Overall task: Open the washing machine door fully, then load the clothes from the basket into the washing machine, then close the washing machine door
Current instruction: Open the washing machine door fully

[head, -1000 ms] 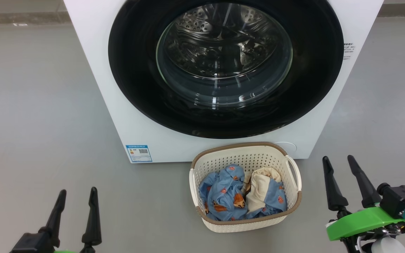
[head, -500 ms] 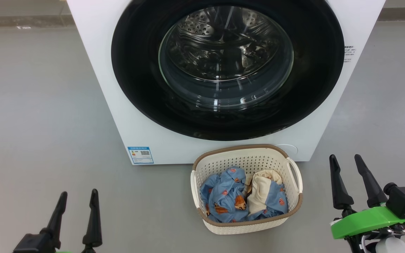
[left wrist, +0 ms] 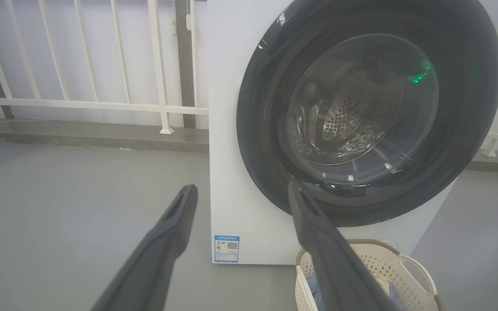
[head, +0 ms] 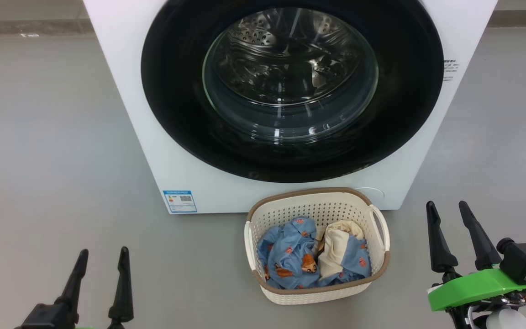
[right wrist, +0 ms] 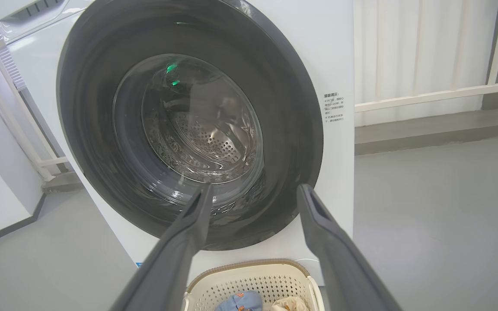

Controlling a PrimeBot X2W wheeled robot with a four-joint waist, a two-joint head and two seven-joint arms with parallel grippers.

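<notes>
The white washing machine (head: 126, 91) stands ahead with its round glossy black door (head: 176, 105) flush against the front; the steel drum shows through the glass window (head: 290, 73). On the floor right in front sits the cream basket (head: 317, 201), and in it lie the clothes (head: 311, 260), light-blue printed fabric with cream fabric. My left gripper (head: 104, 251) hovers open at the lower left, apart from everything. My right gripper (head: 445, 204) is open to the right of the basket, holding nothing. The door (left wrist: 257, 129) and the basket (left wrist: 404, 263) also appear in the left wrist view, the door (right wrist: 80, 121) in the right wrist view too.
Grey floor (head: 48, 160) spreads on both sides of the machine. A white railing on a low kerb (left wrist: 93, 106) runs behind the machine at the left, and a wall with a kerb (right wrist: 439, 125) lies at the right. A small blue label (head: 179, 201) marks the machine's lower front.
The whole head view has shifted slightly, so the camera moved. The right gripper sits a little further right in the picture; both grippers stay open and the door stays closed.
</notes>
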